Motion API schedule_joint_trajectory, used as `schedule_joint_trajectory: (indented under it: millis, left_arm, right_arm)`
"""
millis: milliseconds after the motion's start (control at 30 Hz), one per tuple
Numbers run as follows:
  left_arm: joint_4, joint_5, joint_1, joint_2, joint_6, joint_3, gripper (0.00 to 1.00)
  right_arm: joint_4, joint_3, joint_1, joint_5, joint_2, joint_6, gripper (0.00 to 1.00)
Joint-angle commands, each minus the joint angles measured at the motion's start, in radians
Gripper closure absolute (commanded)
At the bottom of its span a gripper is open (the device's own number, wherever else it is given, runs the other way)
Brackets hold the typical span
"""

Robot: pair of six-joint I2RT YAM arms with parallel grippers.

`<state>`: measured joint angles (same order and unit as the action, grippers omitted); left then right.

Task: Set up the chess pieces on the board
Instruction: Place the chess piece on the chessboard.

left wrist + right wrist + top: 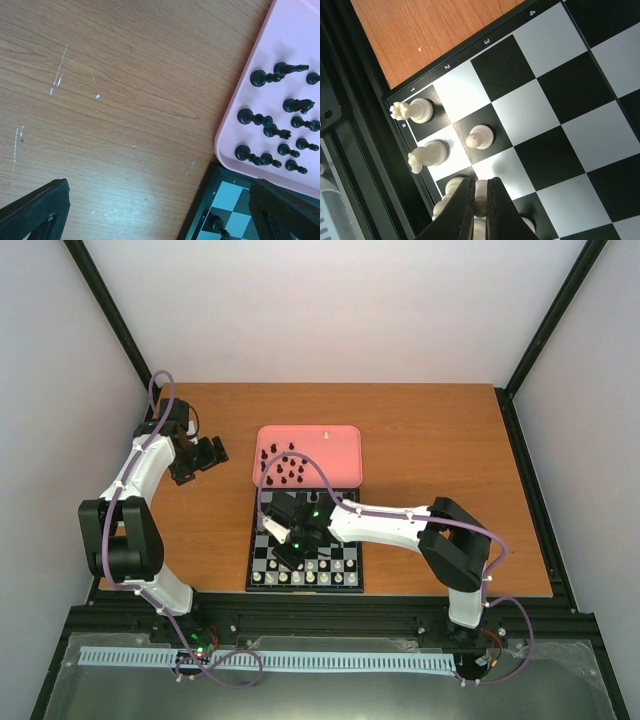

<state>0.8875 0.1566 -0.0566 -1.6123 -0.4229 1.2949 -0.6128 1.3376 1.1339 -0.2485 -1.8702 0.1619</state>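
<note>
- Left gripper (159,187) stands wide open, holding nothing, left of pink plastic tray (235,115).
- Right gripper (480,181) closed at cream-white chess piece (481,191) on black-and-white checked board (555,75); hold unclear.

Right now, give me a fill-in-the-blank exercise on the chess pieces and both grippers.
The tray holding the black pieces is coloured ____. The white rook stands in a ____ of the board. The right gripper, above the board, is ____. The left gripper, beside the tray, is ____. Missing words: pink; corner; shut; open.
</note>
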Motion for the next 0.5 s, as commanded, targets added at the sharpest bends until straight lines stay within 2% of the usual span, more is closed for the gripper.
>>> schedule_joint_trajectory:
  millis: [0, 467]
  left_arm:
    - [-0.012, -0.011, 0.004, 0.023, -0.004, -0.001, 0.0]
    - [-0.013, -0.011, 0.004, 0.01, -0.002, 0.003, 0.0]
  right_arm:
    - [0.03, -0.014, 0.007, -0.011, -0.025, -0.014, 0.96]
    - [0.031, 0.004, 0.007, 0.032, -0.062, -0.021, 0.95]
